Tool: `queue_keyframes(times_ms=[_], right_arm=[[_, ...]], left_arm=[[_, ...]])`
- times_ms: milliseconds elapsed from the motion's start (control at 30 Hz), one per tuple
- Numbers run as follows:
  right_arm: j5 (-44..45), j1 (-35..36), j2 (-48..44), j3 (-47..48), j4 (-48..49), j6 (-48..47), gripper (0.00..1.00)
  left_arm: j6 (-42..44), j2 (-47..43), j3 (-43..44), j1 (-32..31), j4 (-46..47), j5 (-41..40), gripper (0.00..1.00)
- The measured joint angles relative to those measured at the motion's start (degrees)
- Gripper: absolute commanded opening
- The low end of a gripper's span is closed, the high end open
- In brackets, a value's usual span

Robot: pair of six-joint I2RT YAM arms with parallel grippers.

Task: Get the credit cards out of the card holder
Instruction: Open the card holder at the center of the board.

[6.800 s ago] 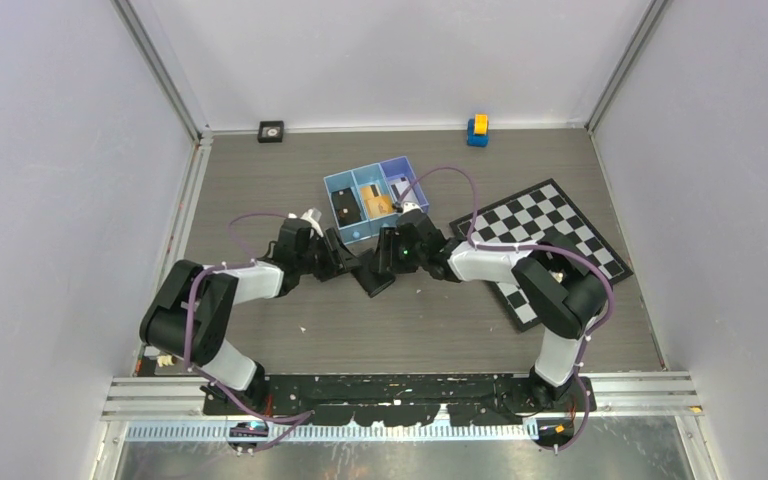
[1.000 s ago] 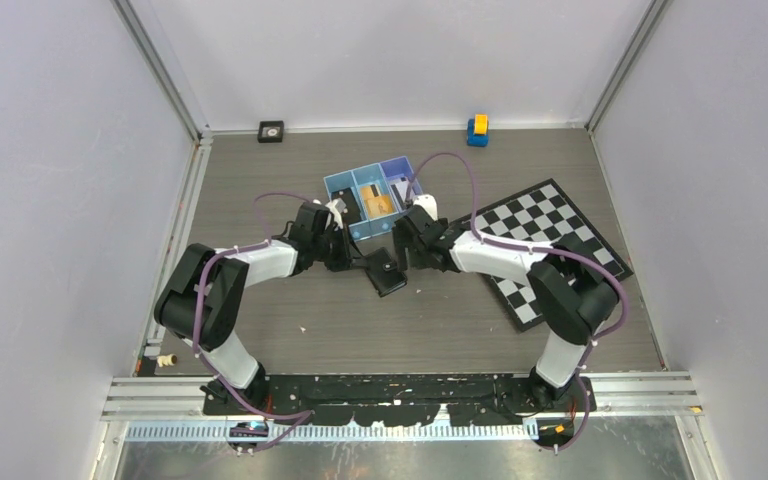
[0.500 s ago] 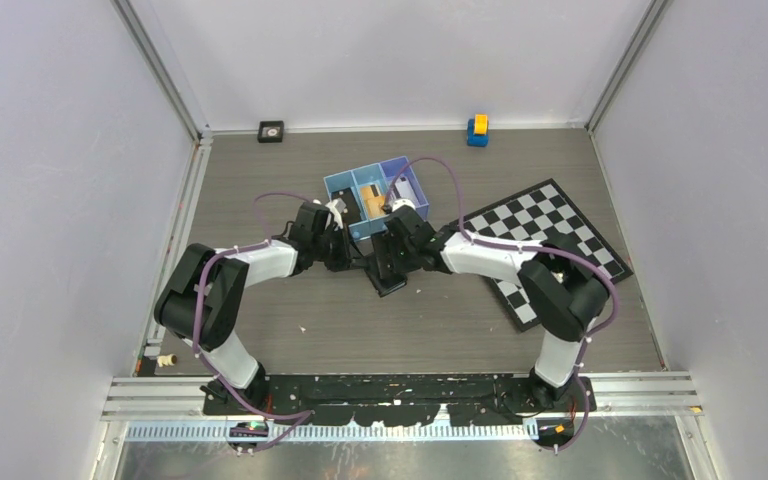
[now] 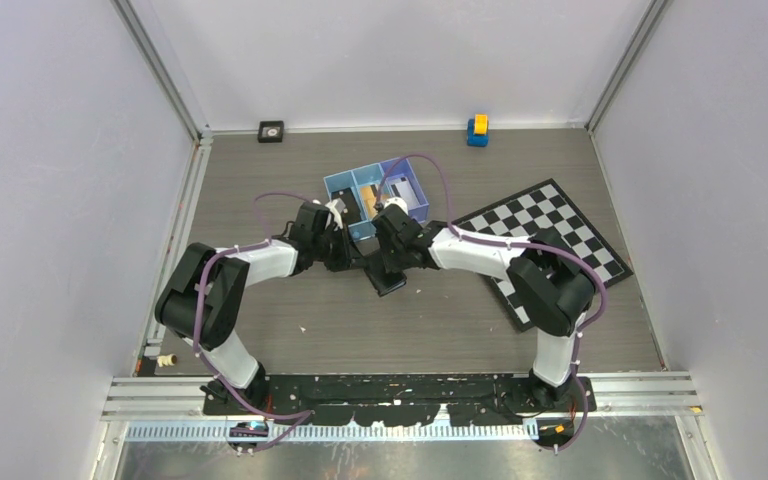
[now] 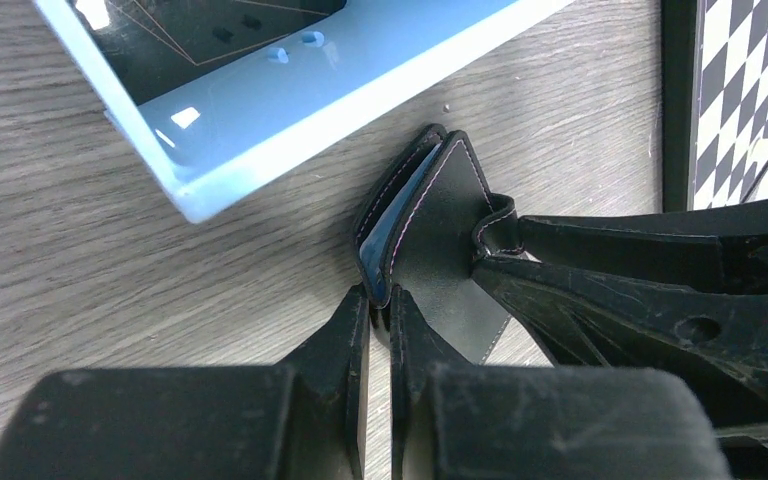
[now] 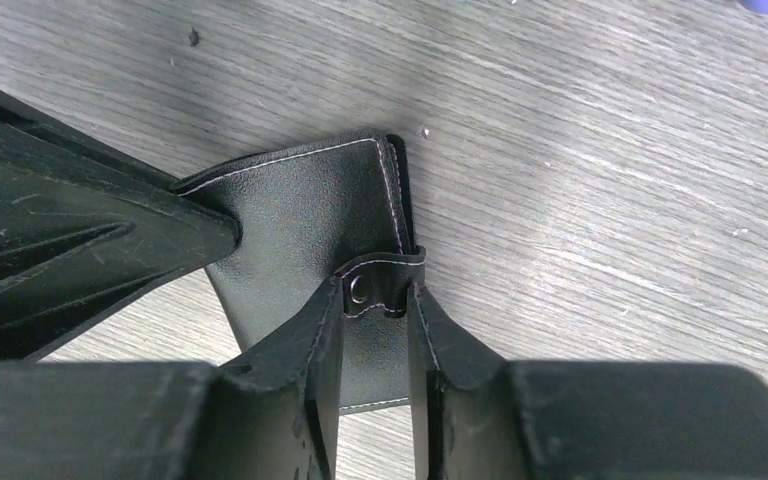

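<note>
The black card holder (image 4: 390,278) lies on the table just in front of the blue tray (image 4: 335,190). In the left wrist view my left gripper (image 5: 380,298) is shut on the near edge of one flap of the card holder (image 5: 450,230), whose flaps gape a little and show a pale bluish inside. In the right wrist view my right gripper (image 6: 378,295) is closing on the card holder's (image 6: 300,210) short strap tab from the other side. An orange-gold credit card (image 4: 368,193) lies in the tray's middle compartment and a dark card (image 5: 200,35) in its left one. I see no card inside the card holder.
A black-and-white chequered board (image 4: 550,235) lies partly under the right arm. A blue and yellow toy (image 4: 477,129) and a small black square thing (image 4: 271,130) sit against the back wall. The two arms meet over the card holder (image 4: 365,262).
My right gripper has moved left onto the card holder and is closing on its strap tab. The left arm and the card holder have stayed where they were.
</note>
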Motion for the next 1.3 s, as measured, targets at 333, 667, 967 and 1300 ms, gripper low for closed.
queue_keyframes(times_ms=[333,667,967,1300], right_arm=[[0.74,-5.88,-0.52,-1.57,0.39,3.37,0.21],[4.13,-8.15,-1.42,-4.7,-0.76,3.89,0.64],[-0.22,-8.15,-9.77,-11.19,5.35,4.02,0.77],[-7.17,-8.15,-5.99,-10.97,8.63,4.74,0.52]], left_arm=[[0.13,0.04,0.46,0.0,-0.13,-0.61,0.0],[0.59,0.04,0.46,0.0,-1.16,-0.55,0.0],[0.92,0.04,0.46,0.0,-1.18,-0.33,0.0],[0.92,0.04,0.46,0.02,-1.18,0.0,0.0]])
